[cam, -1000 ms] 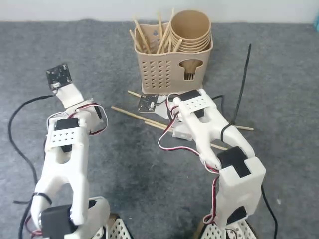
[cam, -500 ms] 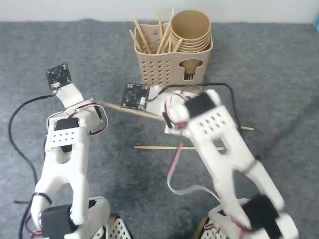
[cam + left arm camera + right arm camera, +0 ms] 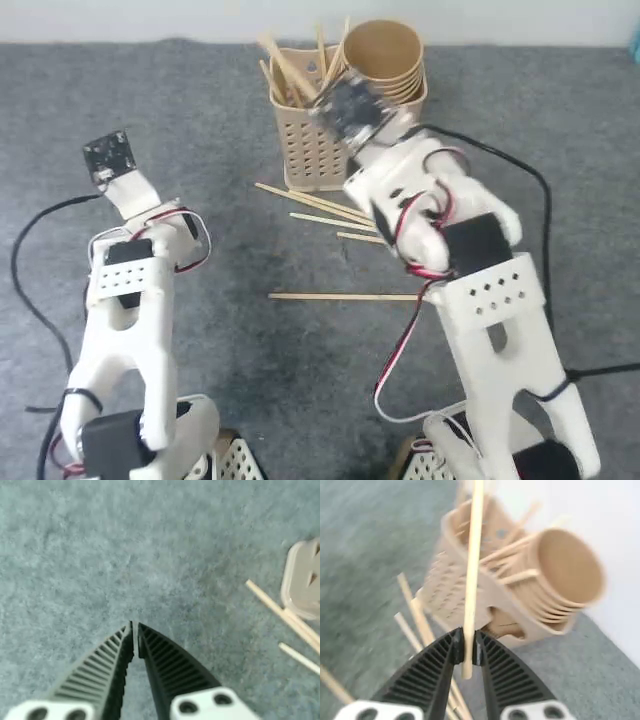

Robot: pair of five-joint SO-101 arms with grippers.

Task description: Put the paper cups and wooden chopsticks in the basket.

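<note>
The right gripper (image 3: 468, 641) has its jaws pinched narrow on one pale wooden chopstick (image 3: 471, 565), which stands nearly upright between them, in front of the beige perforated plastic basket (image 3: 442, 587); the stack of brown paper cups (image 3: 568, 575) lies tilted inside that basket, beside several more sticks (their number cannot be told). In the high view the right arm (image 3: 480, 290) is raised toward the basket (image 3: 310, 150); the cups (image 3: 385, 50) fill the side nearer that arm, and the bundled chopsticks (image 3: 285, 70) fill the other. Loose chopsticks lie on the grey carpet (image 3: 230, 380): a small cluster (image 3: 300, 198) just in front of the basket; a single stick (image 3: 345, 296) crosswise between the arms. The left gripper (image 3: 134, 628), jaws nearly touching with nothing between them, hangs over bare carpet, well apart from the basket.
</note>
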